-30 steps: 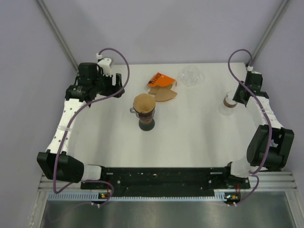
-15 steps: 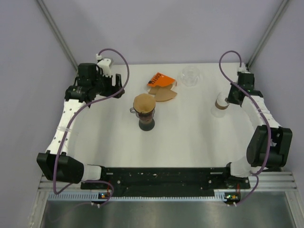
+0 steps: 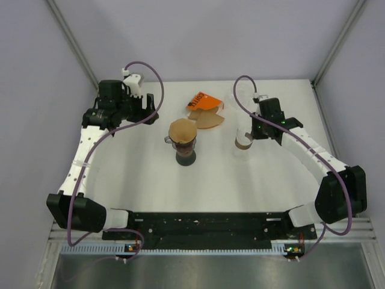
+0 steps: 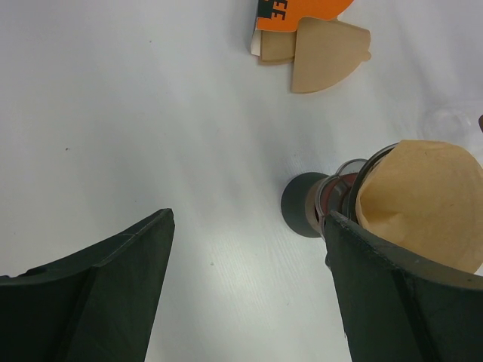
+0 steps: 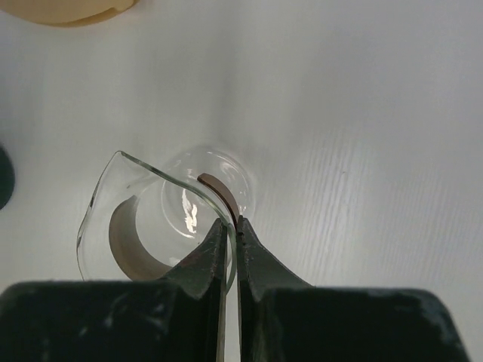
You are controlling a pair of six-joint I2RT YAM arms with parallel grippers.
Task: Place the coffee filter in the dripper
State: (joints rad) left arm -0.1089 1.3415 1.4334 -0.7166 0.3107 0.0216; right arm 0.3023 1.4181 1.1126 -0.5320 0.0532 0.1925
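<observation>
The dripper [image 3: 183,149] stands mid-table on a dark base, and a brown coffee filter [image 3: 182,130] sits in its top. In the left wrist view the filter [image 4: 423,204] and the dripper's base [image 4: 302,205] lie at the right, partly behind my right finger. My left gripper [image 3: 147,109] hangs open and empty to the left of the dripper, with bare table between its fingers [image 4: 245,219]. My right gripper [image 3: 248,135] is shut on the rim of a clear glass vessel [image 5: 173,219] with a brown collar, to the right of the dripper.
An orange filter pack [image 3: 201,100] with loose brown filters [image 3: 209,120] lies behind the dripper. A clear glass piece [image 3: 236,96] stands at the back, partly behind the right arm's cable. Grey walls close in the table on three sides.
My right arm has swung left from the table's right edge toward the middle, carrying the glass vessel close to the dripper. The left arm has not moved.
</observation>
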